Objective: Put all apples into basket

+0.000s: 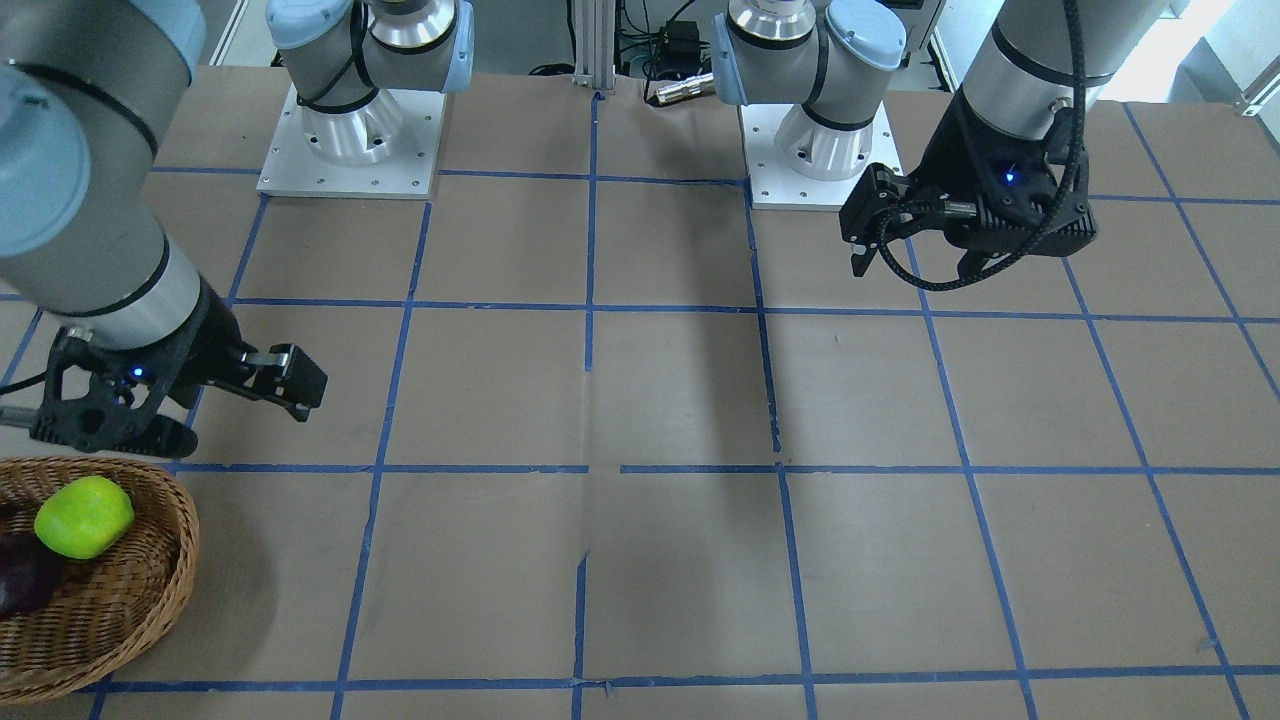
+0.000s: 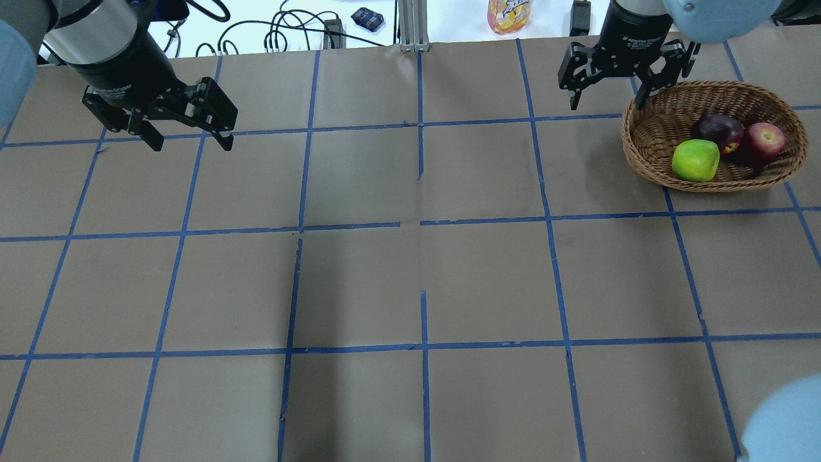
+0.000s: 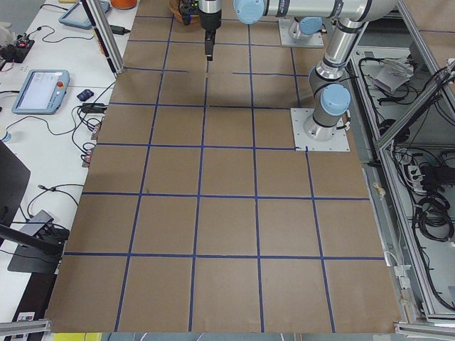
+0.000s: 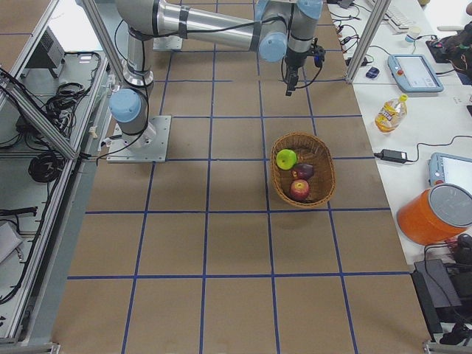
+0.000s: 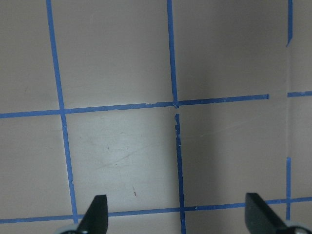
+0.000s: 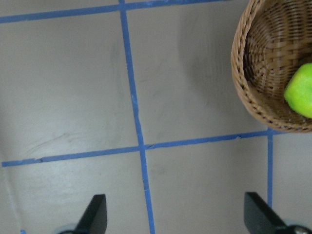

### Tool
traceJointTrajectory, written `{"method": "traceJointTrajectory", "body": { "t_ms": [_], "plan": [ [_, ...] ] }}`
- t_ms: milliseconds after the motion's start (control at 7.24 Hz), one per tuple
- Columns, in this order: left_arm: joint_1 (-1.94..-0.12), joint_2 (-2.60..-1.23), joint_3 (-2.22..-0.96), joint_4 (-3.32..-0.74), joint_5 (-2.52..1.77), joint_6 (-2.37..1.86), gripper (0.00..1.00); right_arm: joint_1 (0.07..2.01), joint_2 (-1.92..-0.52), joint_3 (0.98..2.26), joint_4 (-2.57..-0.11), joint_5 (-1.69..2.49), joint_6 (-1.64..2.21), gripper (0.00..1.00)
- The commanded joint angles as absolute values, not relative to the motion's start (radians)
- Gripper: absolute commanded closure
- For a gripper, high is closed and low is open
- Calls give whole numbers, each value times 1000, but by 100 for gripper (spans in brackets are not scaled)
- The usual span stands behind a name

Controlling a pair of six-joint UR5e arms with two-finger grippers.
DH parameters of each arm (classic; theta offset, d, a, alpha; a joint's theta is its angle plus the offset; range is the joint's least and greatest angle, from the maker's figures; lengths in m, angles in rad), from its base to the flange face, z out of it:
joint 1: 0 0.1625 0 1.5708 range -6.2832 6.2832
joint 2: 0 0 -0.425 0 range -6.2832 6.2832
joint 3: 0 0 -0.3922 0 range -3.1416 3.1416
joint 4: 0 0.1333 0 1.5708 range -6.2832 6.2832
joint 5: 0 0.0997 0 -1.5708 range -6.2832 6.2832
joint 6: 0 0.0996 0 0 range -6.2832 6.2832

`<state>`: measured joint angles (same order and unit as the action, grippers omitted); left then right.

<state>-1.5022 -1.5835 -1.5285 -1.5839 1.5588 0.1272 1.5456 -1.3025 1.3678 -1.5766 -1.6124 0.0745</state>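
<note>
Lettering on the orange-labelled bottle (image 2: pixel 510 14) beyond the table (image 2: pixel 410 269) is showing too blurred to read. At the table's far right, the basket (image 2: pixel 632 138) is holding the green apple (image 2: pixel 695 160), maroon apple (image 2: pixel 719 128) and red apple (image 2: pixel 766 139). The right gripper (image 2: pixel 607 102) is hovering beside it, jaws spread, empty. The left gripper (image 2: pixel 191 144) is hanging far left, likewise spread and empty.

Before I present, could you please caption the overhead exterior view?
Red apple, dark maroon apple and lime green apple lie in woven wicker basket; left gripper and right gripper open.
</note>
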Motion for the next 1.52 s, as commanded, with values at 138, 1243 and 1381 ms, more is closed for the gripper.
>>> {"method": "traceJointTrajectory", "body": {
  "t_ms": [138,1243,1381],
  "plan": [
    [-1502,-1583,-1525,-1585,1562,127,0,1582,-1434,1412,-1433,-1589,95,0],
    [-1588,-1608,-1517,-1568,1563,-26,0,1580,-1594,1592,-1501,-1591,55,0],
    [-1586,-1609,-1516,-1557,1563,-26,0,1566,-1591,1588,-1499,-1580,45,0]
  ]
}}
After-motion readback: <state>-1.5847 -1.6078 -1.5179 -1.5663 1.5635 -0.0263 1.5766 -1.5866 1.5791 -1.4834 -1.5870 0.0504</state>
